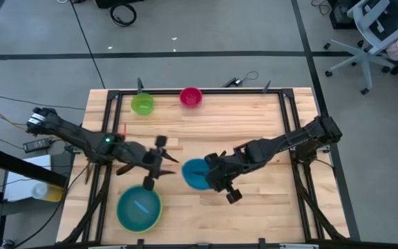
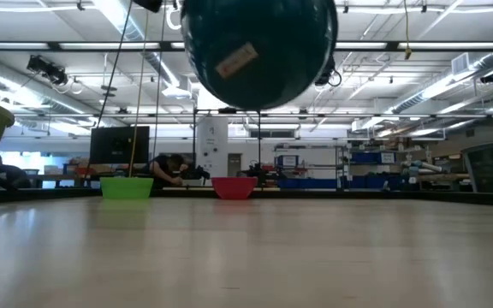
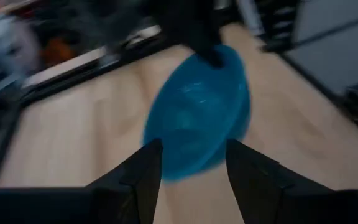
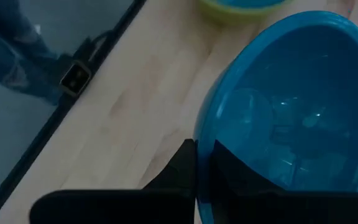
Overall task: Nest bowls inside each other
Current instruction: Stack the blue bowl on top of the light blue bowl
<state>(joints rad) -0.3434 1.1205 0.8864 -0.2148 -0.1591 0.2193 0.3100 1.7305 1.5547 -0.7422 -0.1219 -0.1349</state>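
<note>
My right gripper [image 1: 209,173] is shut on the medium blue bowl [image 1: 194,173], which hangs high over the table's middle; the low view shows the bowl's underside [image 2: 259,51]. My left gripper [image 1: 159,164] stands open just left of that bowl, pointing at it [image 3: 197,118] with nothing between its fingers. The large light blue bowl [image 1: 139,207] sits inside the yellow-green bowl [image 1: 159,220] at the near left. A small green bowl [image 1: 142,104] and a small magenta-pink bowl [image 1: 191,97] stand on their bases at the far edge. My right gripper pinches the blue bowl's rim [image 4: 199,140] on the side toward the table's right, one finger inside the bowl and one outside. The fingers slant downward from the right. The bowl is lifted clear of the table and tilted.
Dark metal rails [image 1: 185,91] run along the table's edges. Bare wood lies between the far bowls and the arms, and also at the near right [image 1: 268,214]. The room beyond holds shelves and desks.
</note>
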